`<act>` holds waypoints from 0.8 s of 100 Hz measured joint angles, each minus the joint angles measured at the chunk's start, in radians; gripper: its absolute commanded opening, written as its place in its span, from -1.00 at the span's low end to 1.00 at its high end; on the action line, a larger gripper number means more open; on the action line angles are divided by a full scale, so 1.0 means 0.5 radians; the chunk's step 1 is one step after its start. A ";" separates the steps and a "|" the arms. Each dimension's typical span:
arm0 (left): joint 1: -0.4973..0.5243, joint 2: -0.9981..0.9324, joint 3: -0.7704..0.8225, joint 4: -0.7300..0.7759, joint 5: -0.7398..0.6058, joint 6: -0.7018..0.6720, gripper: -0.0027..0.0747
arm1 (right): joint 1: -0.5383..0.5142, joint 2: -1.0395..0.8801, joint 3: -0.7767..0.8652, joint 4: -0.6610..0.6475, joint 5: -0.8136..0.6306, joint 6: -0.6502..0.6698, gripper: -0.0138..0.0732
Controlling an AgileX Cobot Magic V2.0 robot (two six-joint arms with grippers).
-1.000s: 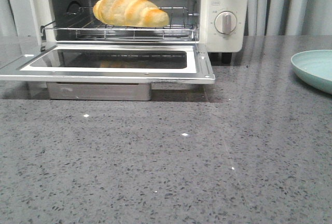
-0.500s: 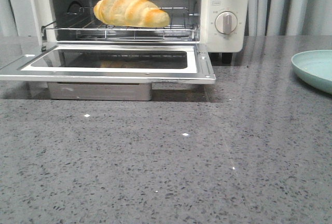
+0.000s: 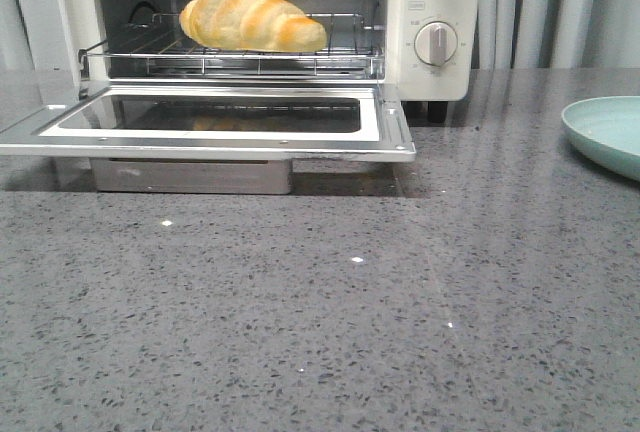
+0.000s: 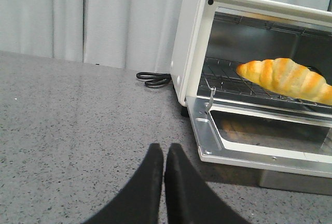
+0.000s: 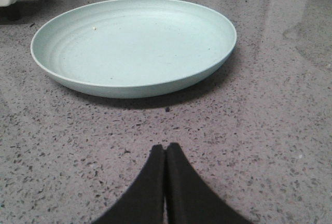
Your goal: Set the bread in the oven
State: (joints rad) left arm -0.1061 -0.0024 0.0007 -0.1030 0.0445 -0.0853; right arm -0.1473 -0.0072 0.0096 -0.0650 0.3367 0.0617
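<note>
While its drop-down door [image 3: 210, 132] lies flat and open, the oven [image 3: 430, 22] holds the bread [image 3: 252, 19] on its wire rack [image 3: 230, 57]: a golden-yellow, oblong roll with darker orange-brown ridges. The left gripper [image 4: 164, 154] is pressed together on nothing. Farther right, the right gripper [image 5: 165, 151] is likewise closed and empty, facing a pale green plate [image 5: 78, 79].

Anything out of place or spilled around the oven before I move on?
Nothing stands out. The bread lies on the wire rack inside the oven, whose door hangs open and level. The plate looks bare apart from a few tiny specks. Both the left gripper and right gripper are shut, holding nothing.
</note>
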 measured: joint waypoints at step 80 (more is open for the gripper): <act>0.082 0.000 0.000 0.124 0.562 0.329 -0.99 | 0.000 0.000 0.000 0.000 0.000 0.000 -0.86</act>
State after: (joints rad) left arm -0.0650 -0.0024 0.0007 -0.0409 0.3255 0.0792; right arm -0.1473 -0.0072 0.0096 -0.0650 0.3367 0.0617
